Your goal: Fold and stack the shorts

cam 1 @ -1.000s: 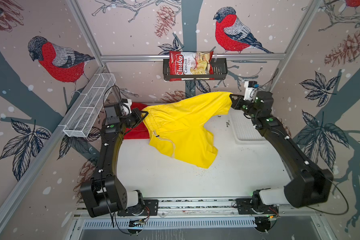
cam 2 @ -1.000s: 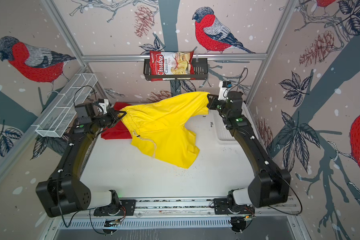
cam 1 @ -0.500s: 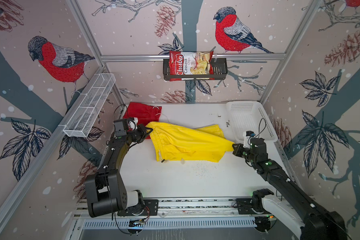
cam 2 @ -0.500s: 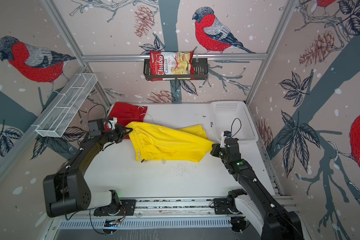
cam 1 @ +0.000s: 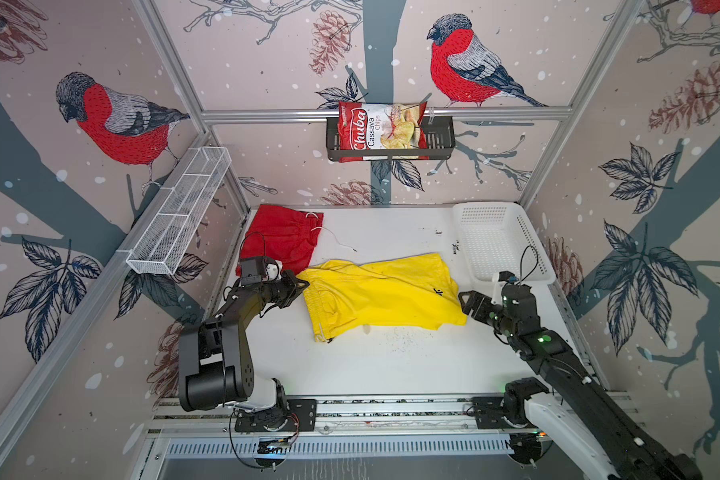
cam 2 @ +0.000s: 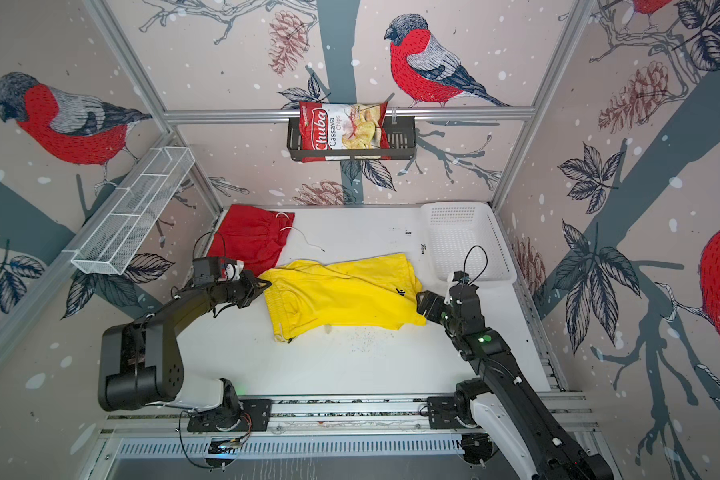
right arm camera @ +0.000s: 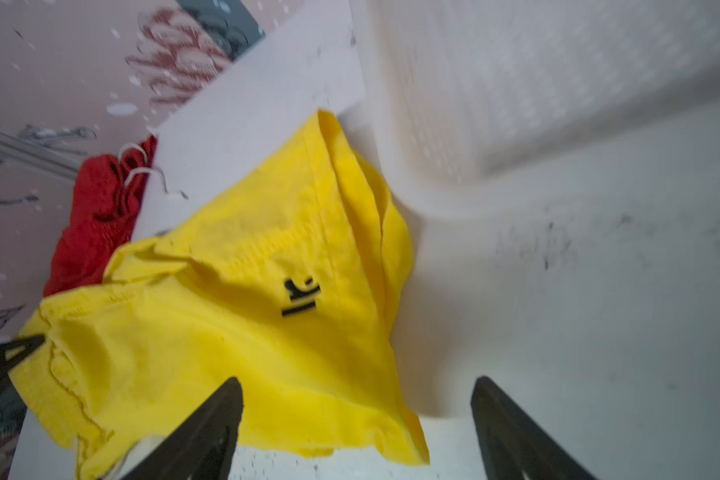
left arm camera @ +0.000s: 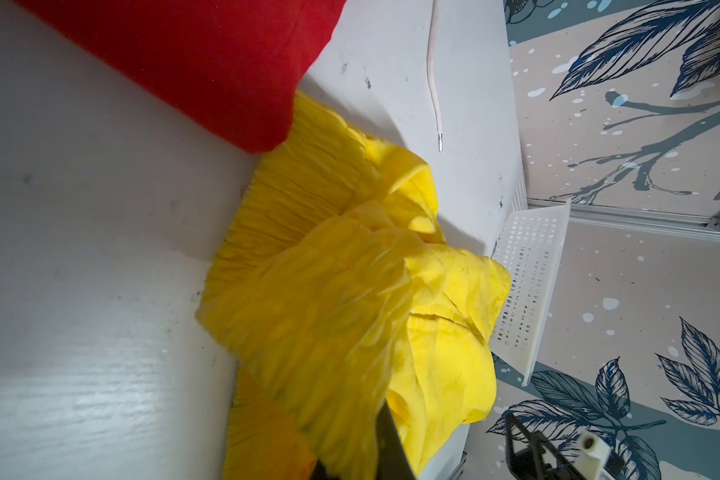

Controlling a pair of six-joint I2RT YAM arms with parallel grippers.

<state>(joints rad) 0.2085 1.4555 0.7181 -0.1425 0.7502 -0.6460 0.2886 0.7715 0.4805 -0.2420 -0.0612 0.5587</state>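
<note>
My left pincer (cam 1: 302, 285) is clamped on the yellow shorts (cam 1: 381, 297) at their 9 o'clock edge, right pincer (cam 1: 466, 306) open and clear at 3, red shorts (cam 1: 281, 239) at 11 on the table (cam 1: 391, 365); a one-sided tug now likely bunches the yellow pair.

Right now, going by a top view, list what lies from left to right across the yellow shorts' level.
White wire rack → left gripper → yellow shorts → right gripper.
</note>
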